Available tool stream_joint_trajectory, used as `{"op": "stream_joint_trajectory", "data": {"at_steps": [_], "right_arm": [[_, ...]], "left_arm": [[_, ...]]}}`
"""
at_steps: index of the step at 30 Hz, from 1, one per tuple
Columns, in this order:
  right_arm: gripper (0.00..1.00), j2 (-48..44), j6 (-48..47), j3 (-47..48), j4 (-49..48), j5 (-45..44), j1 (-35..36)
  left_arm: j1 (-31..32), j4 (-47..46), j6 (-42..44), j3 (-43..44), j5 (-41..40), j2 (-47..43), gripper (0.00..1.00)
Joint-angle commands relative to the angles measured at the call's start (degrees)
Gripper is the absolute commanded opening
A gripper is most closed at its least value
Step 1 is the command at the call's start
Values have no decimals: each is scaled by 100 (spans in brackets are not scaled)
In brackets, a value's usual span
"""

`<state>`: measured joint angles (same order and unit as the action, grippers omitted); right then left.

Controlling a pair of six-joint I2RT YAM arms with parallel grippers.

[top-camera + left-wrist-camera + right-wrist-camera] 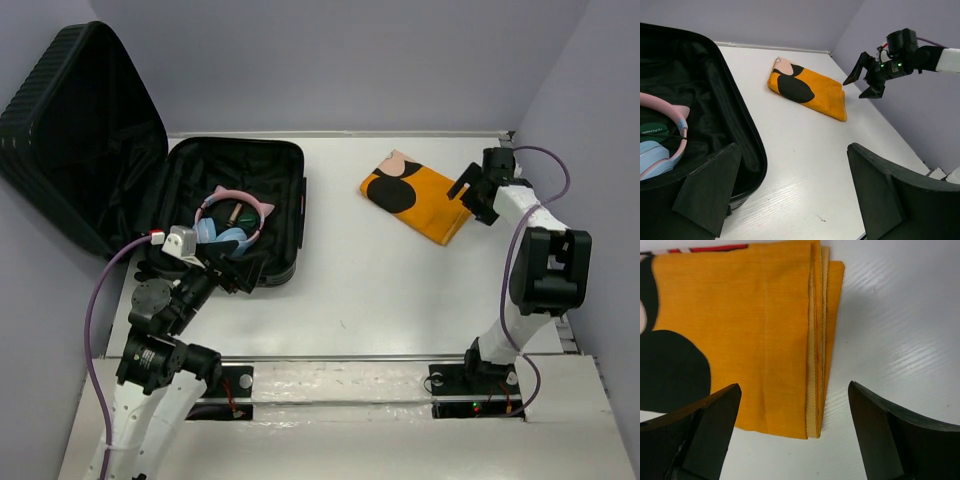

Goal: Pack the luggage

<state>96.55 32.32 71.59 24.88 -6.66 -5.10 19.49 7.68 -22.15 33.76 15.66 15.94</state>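
Right hand (pixel 794 390): your 2 fingers stand wide apart with nothing between them. The hand hangs over the folded edge of the cloth (pixel 740 330), and the left wrist view shows it raised clear of the fabric.
Cloth: orange with black blotches and 1 pale pink patch, folded flat. You have it lying on the far right part of the surface (pixel 350 290), well apart from the suitcase.
Left hand (pixel 237 272): your fingers here are also spread wide and hold nothing. The hand sits at the near right corner of the suitcase, 1 finger over the lining and the other over the bare surface.
Suitcase (pixel 285 150): black and ribbed, open on the left side of the surface. Its lid (pixel 80 120) stands tilted back toward the left wall, and the base lies flat with its black lining showing.
Headphones (pixel 235 212): pink band with 2 cat ears and light blue ear cups, lying inside the suitcase base just beyond your left hand.
Surface: white, carrying both the suitcase and the cloth.
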Motion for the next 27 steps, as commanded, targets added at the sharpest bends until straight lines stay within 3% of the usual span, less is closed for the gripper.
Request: {"op": "stream_joint_trajectory", "data": {"at_steps": [1, 8, 11, 12, 15, 20, 24, 27], "right_arm": [[94, 740, -261, 548, -10, 269, -158], [90, 1928, -296, 1154, 315, 603, -158], [68, 2253, -480, 1199, 394, 954, -158], [38, 2315, -585, 1190, 464, 956, -88], [7, 2359, -779, 1024, 491, 1061, -26], [7, 1562, -823, -214, 79, 1000, 184], [7, -323, -771, -1558, -343, 780, 492], [7, -1224, -744, -2505, -458, 868, 493]], "left_arm": [[29, -214, -17, 61, 174, 23, 99], [29, -241, -8, 52, 262, 111, 99], [29, -250, 9, 43, 306, 198, 99], [29, -250, 9, 52, 350, 268, 99], [-6, -258, 9, 61, 420, 409, 99], [-138, -346, 18, 52, 666, 707, 99], [-200, -373, 44, 131, 946, 1155, 99], [-173, -644, -209, 131, 1227, 1673, 99]]}}
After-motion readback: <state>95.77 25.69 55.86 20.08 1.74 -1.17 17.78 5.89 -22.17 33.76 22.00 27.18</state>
